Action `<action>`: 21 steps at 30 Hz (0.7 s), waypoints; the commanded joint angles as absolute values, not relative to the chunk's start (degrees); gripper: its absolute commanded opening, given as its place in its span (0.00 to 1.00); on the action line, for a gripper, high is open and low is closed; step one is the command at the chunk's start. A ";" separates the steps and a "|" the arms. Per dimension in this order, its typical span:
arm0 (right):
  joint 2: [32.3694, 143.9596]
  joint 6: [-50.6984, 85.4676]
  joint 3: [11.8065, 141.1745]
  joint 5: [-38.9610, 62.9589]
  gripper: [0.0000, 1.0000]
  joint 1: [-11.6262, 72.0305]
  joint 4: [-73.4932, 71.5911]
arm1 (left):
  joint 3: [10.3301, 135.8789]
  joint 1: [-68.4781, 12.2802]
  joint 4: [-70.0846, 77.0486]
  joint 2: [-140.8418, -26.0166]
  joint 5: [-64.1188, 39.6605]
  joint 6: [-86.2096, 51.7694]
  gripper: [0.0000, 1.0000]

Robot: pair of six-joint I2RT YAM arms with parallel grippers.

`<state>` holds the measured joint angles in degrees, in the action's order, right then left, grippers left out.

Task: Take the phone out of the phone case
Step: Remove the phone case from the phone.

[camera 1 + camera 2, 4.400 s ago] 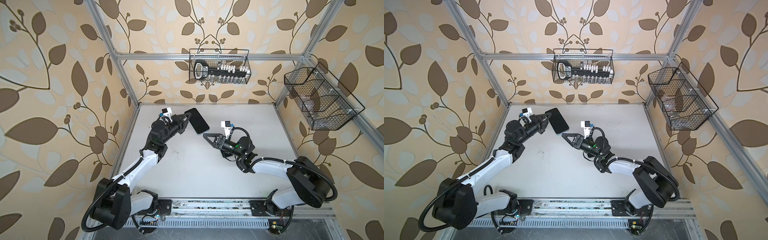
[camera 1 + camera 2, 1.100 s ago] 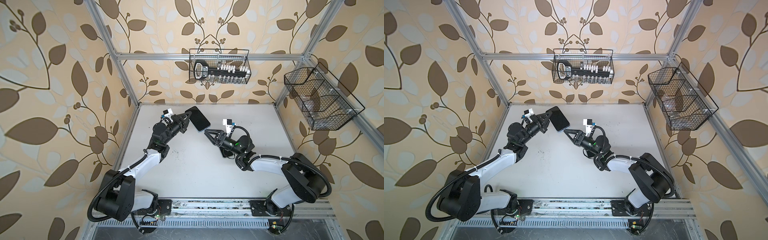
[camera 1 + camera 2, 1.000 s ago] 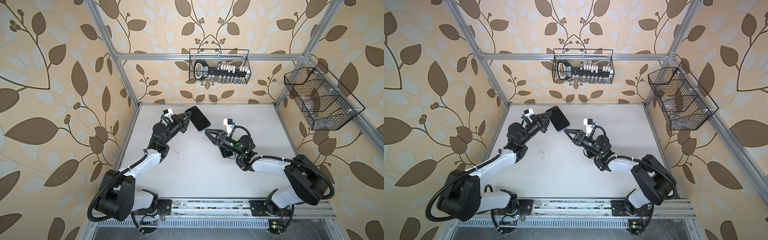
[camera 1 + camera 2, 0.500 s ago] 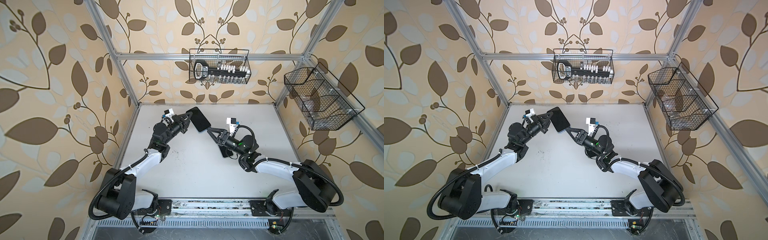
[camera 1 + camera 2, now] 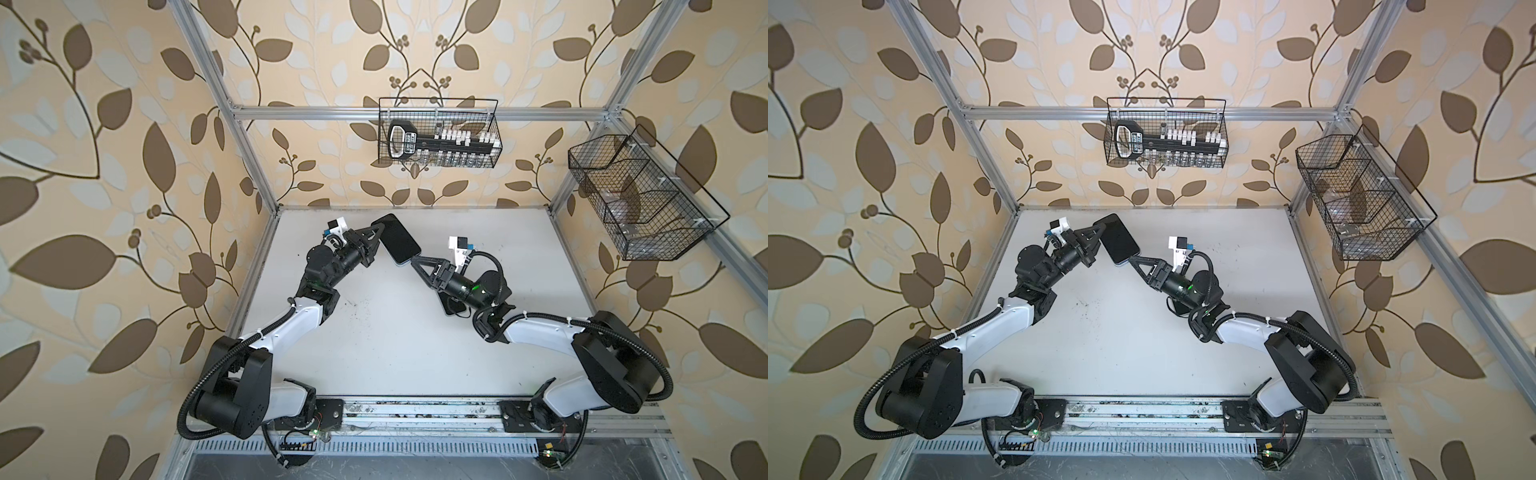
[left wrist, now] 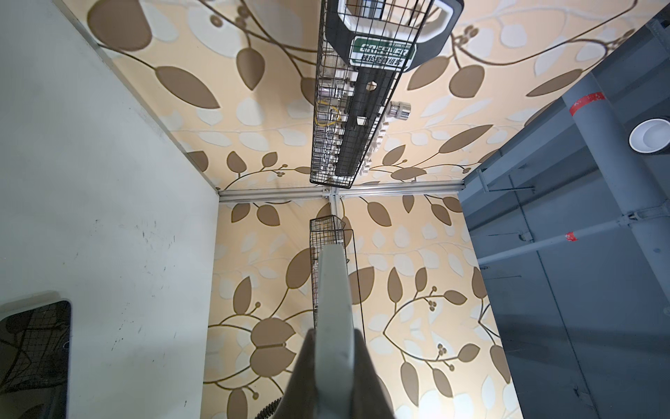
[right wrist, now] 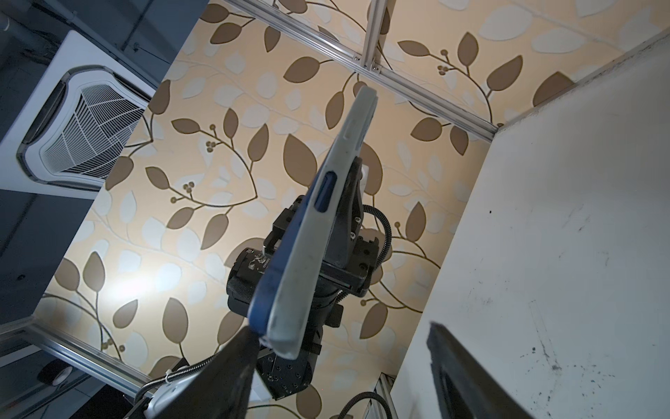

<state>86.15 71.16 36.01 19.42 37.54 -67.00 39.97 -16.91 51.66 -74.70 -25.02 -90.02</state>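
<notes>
**A:** What's over on the left?

**B:** The left pincer (image 5: pixel 379 232) is raised above the back of the desk (image 5: pixel 395 357). It is clamped on one long edge of the phone case (image 6: pixel 333 290). Its own wrist view shows both fingers pressed onto that pale grey edge.

**A:** And the phone?

**B:** The phone (image 5: pixel 400 244) sits in the case, held tilted and clear of the desk, its dark screen facing up in both top views. In the right wrist view its blue side (image 7: pixel 266 294) runs alongside the grey case. That blue band is widest at the near corner and thins farther up.

**A:** Next along?

**B:** The right pincer (image 5: pixel 419 269) stands apart with nothing in it. One finger (image 7: pixel 232 362) reaches the phone's near blue corner, but I cannot tell whether it touches. The other finger (image 7: pixel 456 370) is well off to the side, over the desk.

**A:** Anything under that arm?

**B:** A dark slab (image 5: pixel 452 306) lies flat on the desk beneath the right wrist, partly hidden. It is glossy and phone-shaped.

**A:** And beyond?

**B:** A rear basket (image 5: pixel 438 139) of wire hangs on the back wall and holds a socket set. A side basket (image 5: pixel 640 199) hangs on the right wall.
</notes>
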 commanded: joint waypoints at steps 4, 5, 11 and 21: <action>86.69 72.43 36.35 18.55 0.74 37.97 -68.12 | 40.71 -17.62 59.16 -73.24 -26.46 -91.27 0.00; 86.37 72.35 36.24 18.54 0.74 37.99 -68.07 | 40.81 -17.67 59.37 -73.52 -26.54 -91.32 0.00; 84.40 71.07 35.68 18.28 0.74 37.97 -66.36 | 41.13 -17.67 60.82 -74.97 -26.85 -92.11 0.00; 82.79 71.43 35.11 18.37 0.74 38.23 -67.01 | 41.22 -17.66 60.14 -75.25 -26.81 -91.57 0.00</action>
<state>84.75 71.07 35.94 19.00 37.82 -65.76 39.97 -16.95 53.23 -75.88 -25.56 -90.54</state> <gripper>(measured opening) 0.740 0.118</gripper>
